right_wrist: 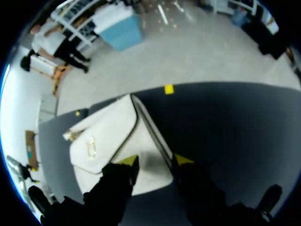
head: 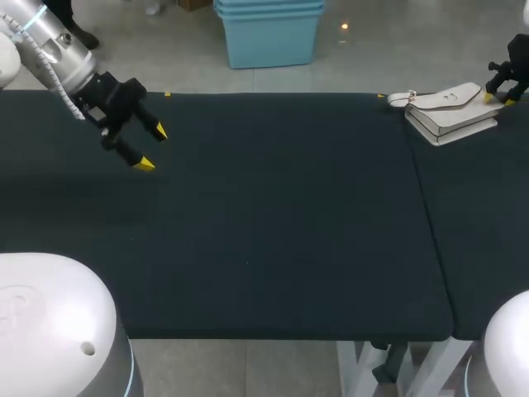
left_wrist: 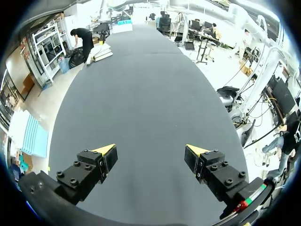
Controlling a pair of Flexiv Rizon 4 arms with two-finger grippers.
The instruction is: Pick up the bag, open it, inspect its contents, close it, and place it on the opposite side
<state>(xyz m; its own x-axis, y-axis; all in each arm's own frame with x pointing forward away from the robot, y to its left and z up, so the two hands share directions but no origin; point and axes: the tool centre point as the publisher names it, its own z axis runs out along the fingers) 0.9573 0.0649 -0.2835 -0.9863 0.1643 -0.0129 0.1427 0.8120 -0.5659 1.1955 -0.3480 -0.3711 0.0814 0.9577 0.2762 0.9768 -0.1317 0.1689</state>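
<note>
Left gripper hangs over the far left part of the black table, jaws spread wide with nothing between them, only bare cloth ahead in the left wrist view. The cream bag lies flat at the far right of the table, near the back edge, flap and clasp facing up. Right gripper is at the bag's right end, right over its edge; can't tell from either view whether it's actually clamping the bag or just straddling it.
</note>
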